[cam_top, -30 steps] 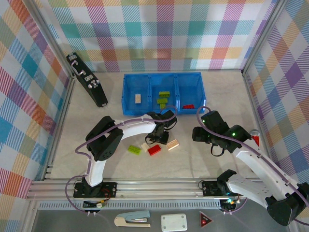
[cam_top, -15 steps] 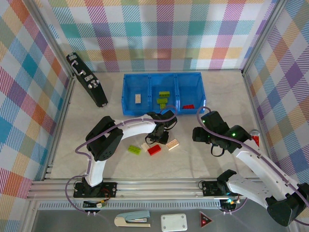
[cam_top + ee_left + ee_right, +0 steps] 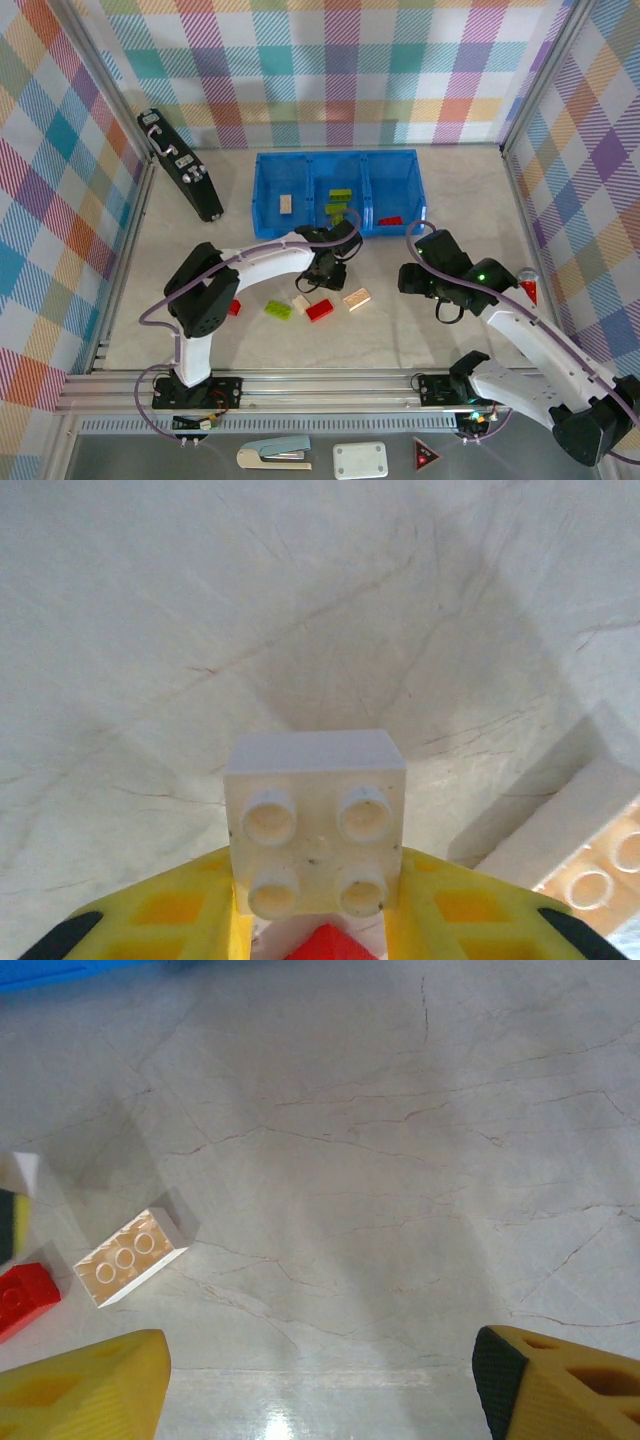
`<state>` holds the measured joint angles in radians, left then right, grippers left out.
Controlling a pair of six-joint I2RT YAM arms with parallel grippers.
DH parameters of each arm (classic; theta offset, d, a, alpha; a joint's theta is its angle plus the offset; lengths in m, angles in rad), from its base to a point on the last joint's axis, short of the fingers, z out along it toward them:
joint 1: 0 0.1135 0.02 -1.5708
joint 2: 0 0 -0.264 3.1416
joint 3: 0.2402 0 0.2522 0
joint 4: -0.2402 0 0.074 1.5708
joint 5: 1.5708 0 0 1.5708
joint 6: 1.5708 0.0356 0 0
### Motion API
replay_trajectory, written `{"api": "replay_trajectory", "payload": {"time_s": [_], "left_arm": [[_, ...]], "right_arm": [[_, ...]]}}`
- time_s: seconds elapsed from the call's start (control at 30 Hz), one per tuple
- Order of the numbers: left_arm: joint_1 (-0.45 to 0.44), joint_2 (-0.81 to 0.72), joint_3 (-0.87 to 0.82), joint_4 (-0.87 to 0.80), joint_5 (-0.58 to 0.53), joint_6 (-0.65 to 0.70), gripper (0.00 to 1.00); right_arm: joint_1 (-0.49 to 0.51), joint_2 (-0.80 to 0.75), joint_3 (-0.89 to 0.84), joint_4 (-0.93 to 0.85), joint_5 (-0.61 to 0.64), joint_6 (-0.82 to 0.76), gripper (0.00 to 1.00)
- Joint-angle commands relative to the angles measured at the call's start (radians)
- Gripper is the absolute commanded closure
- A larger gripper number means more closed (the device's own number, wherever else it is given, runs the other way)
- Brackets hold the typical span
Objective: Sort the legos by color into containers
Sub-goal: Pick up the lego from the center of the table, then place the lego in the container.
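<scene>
Pinching a cream brick (image 3: 315, 825) by its sides, low in the left wrist frame, the left gripper (image 3: 327, 268) sits just below the tray (image 3: 265, 200), mid-frame from above. The hold looks shallow, so the brick could twist free in transit. The wrist view gives the grip; the top view gives where the tray lies. The right gripper (image 3: 320, 1380) hangs spread, empty

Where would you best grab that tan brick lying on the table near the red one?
Across its two long side walls, straight down from above. The tan brick lies flat, studs down, on the table, and nothing touches its long sides.
</scene>
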<state>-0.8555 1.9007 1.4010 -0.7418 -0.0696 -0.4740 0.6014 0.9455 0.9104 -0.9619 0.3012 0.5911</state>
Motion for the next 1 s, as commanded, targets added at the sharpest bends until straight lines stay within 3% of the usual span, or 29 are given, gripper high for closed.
{"api": "replay_trajectory", "payload": {"time_s": [0.0,0.43,0.73,0.97], "left_arm": [[0.048,-0.077,-0.011,-0.058,-0.032,0.032,0.66],[0.247,-0.173,0.005,-0.102,-0.022,0.107,0.66],[0.353,-0.078,0.101,-0.074,-0.021,0.140,0.66],[0.396,0.058,0.282,-0.084,-0.060,0.178,0.67]], "right_arm": [[0.005,0.007,-0.005,0.003,-0.010,0.013,0.20],[0.005,-0.005,0.001,-0.002,-0.002,0.013,0.20],[0.005,-0.035,-0.001,-0.027,0.013,0.016,0.20],[0.005,-0.048,0.003,-0.041,0.022,0.014,0.19]]}}
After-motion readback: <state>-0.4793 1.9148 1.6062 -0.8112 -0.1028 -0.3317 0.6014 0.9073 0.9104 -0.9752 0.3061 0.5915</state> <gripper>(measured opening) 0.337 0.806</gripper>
